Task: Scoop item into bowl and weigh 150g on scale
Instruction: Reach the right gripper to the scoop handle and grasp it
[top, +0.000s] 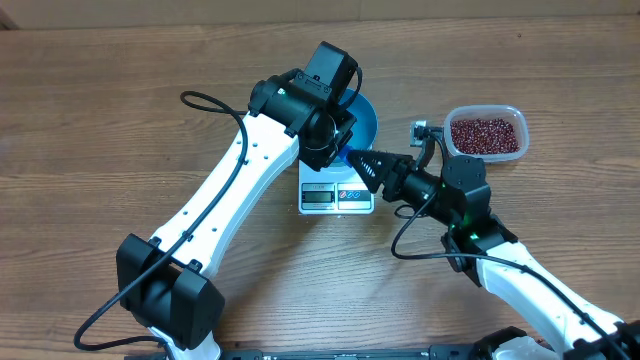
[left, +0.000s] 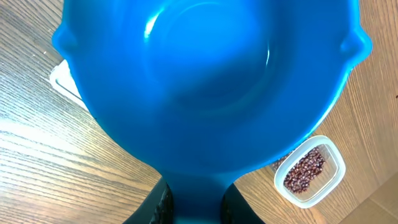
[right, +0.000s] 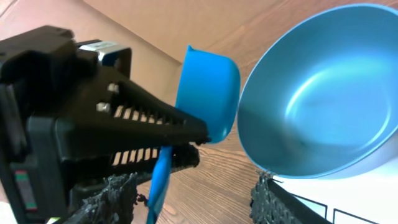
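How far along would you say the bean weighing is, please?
Done: the empty bowl sits on the scale. In hand: the left gripper holds the empty scoop, its handle between the fingers of the open right gripper. Left: all scooping and weighing; the beans lie in the tub.

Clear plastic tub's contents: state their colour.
Dark red-brown: the small glossy beans show best in the overhead view.

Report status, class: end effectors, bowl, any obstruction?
Left end effector shut on scoop handle. Right end effector open astride it. Bowl empty on scale; beans in tub. Left arm overhangs bowl.
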